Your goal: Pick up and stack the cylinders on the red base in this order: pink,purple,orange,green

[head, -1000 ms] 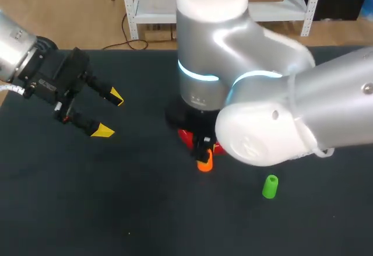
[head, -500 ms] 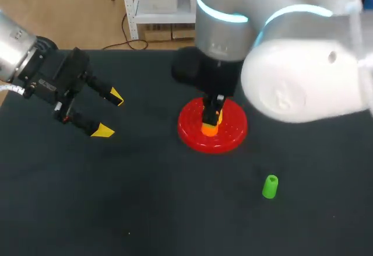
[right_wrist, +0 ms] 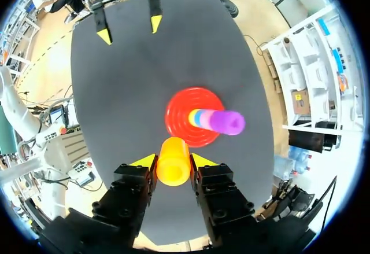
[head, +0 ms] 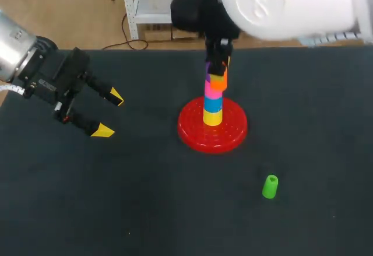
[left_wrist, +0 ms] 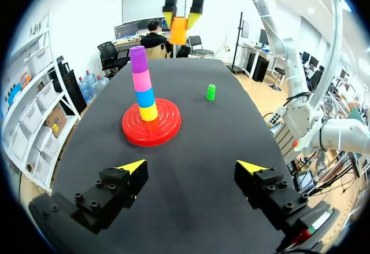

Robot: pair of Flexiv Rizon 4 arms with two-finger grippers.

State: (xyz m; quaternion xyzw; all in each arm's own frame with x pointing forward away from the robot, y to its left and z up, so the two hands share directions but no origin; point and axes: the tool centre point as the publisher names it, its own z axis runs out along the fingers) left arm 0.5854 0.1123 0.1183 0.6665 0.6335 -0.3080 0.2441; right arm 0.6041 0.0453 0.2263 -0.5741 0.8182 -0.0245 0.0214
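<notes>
Nearest the robot, the green cylinder (head: 270, 186) stands alone on the worktop (head: 145, 209), just where it stood a second ago. The left hand (head: 109, 114) has not stirred either. It hangs off to the left, fingers apart and empty.

Farther on, the red base (head: 192, 134) carries a yellow cylinder (left_wrist: 148, 113), a blue cylinder (left_wrist: 145, 98), the pink cylinder (left_wrist: 141, 81) and the purple cylinder (left_wrist: 138, 59) on top.

The change is beyond that. The right hand (left_wrist: 181, 18), clamped on the orange cylinder (right_wrist: 173, 161), has risen from low by the base's near rim to above the stack's top. It hangs to one side of the purple, so it probably still needs centring before it lowers.

Open worktop lies all round the base. The stack is tall, and a sideways brush might topple it.
</notes>
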